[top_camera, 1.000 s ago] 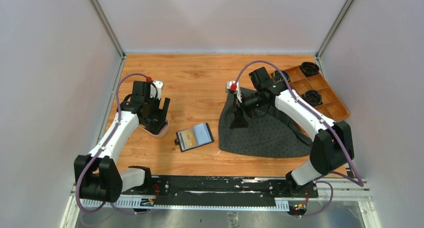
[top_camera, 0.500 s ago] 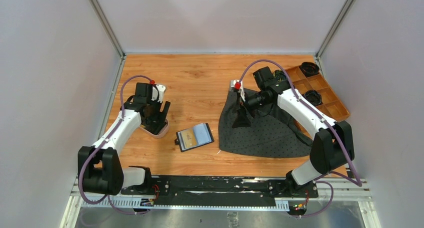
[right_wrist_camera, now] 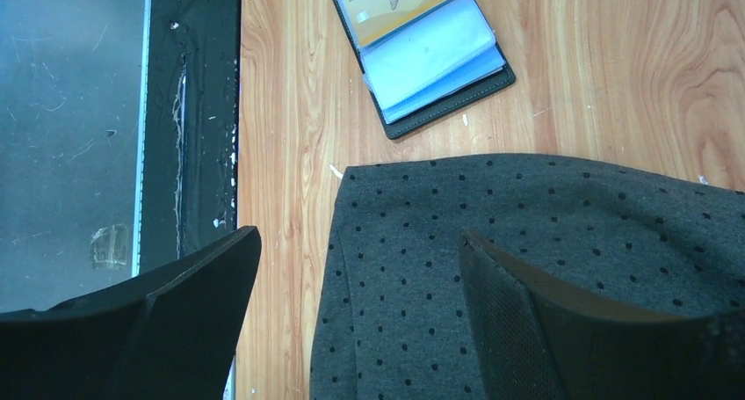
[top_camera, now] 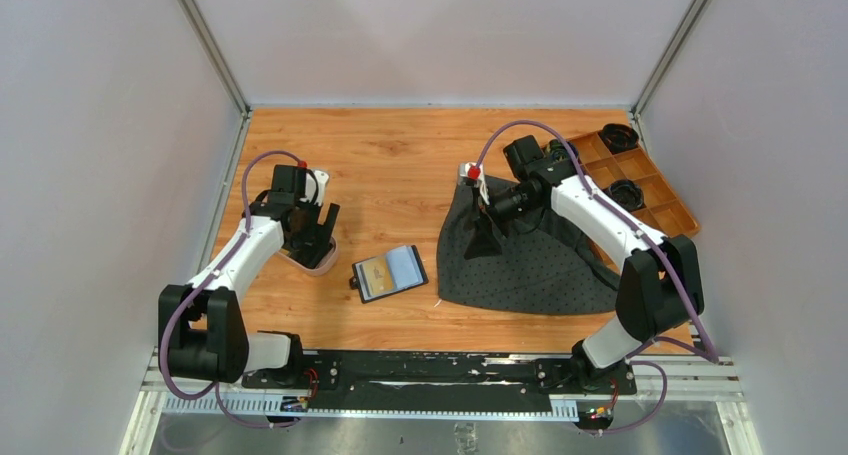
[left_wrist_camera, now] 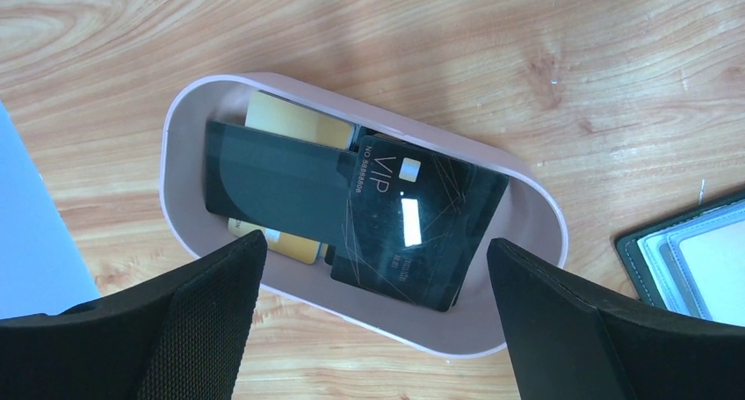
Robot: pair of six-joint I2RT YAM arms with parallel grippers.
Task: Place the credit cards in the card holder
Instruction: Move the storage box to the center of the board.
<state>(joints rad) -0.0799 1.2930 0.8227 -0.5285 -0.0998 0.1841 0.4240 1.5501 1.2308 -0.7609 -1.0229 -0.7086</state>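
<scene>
Several credit cards lie stacked in a pink oval tray (left_wrist_camera: 395, 325): a black VIP card (left_wrist_camera: 413, 233), a dark card (left_wrist_camera: 272, 185) and gold cards (left_wrist_camera: 294, 123) under them. My left gripper (left_wrist_camera: 373, 242) hangs open just above the tray (top_camera: 318, 262), its fingers straddling the stack and holding nothing. The card holder (top_camera: 389, 272) lies open on the table between the arms, with a gold card (right_wrist_camera: 408, 0) in one clear pocket. My right gripper (right_wrist_camera: 358, 236) stands open and empty above the edge of a dotted grey cloth (right_wrist_camera: 527, 268).
The dark grey cloth (top_camera: 530, 260) is spread under the right arm. An orange-brown compartmented box (top_camera: 660, 215) with round black items sits at the far right. Grey walls enclose the table, and a black rail runs along the near edge.
The left gripper has shifted slightly over the tray and stays open. The right wrist has moved a little to the right above the cloth.
</scene>
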